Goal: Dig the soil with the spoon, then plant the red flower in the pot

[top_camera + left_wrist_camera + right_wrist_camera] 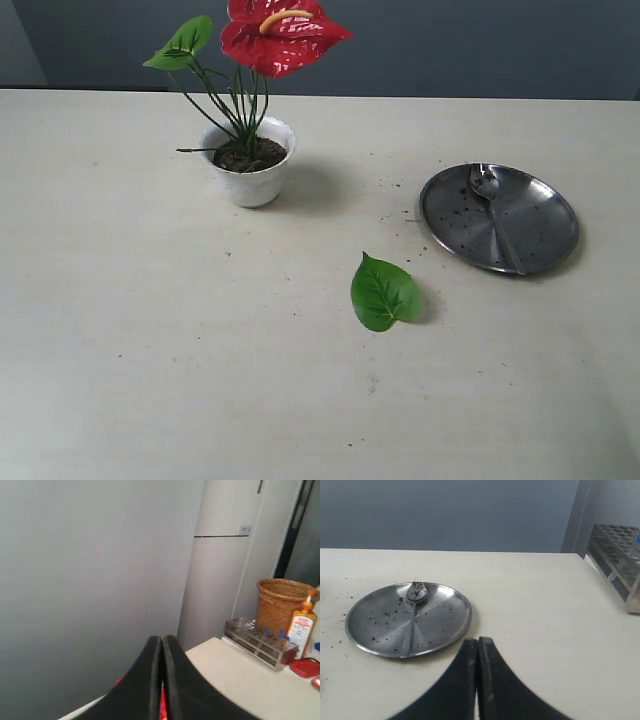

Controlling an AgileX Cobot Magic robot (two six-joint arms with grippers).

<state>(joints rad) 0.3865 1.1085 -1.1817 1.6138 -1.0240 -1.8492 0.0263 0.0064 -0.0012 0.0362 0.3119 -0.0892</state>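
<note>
The red flower [280, 35] stands upright in the white scalloped pot [250, 175] at the back left, its stems set in the dark soil [250, 155]. The silver spoon [495, 215] lies across the round steel plate [535, 200] on the right, also seen as the spoon [412, 615] in the right wrist view. Neither gripper shows in the exterior view. My left gripper [162, 640] is shut and empty, with a sliver of red behind it. My right gripper [478, 641] is shut and empty.
A loose green leaf [383, 292] lies on the table between pot and plate. Soil crumbs dot the plate and the table near it. A test-tube rack [257, 642], a wicker basket [282, 600] and an orange bottle [302, 627] stand at the table's far end.
</note>
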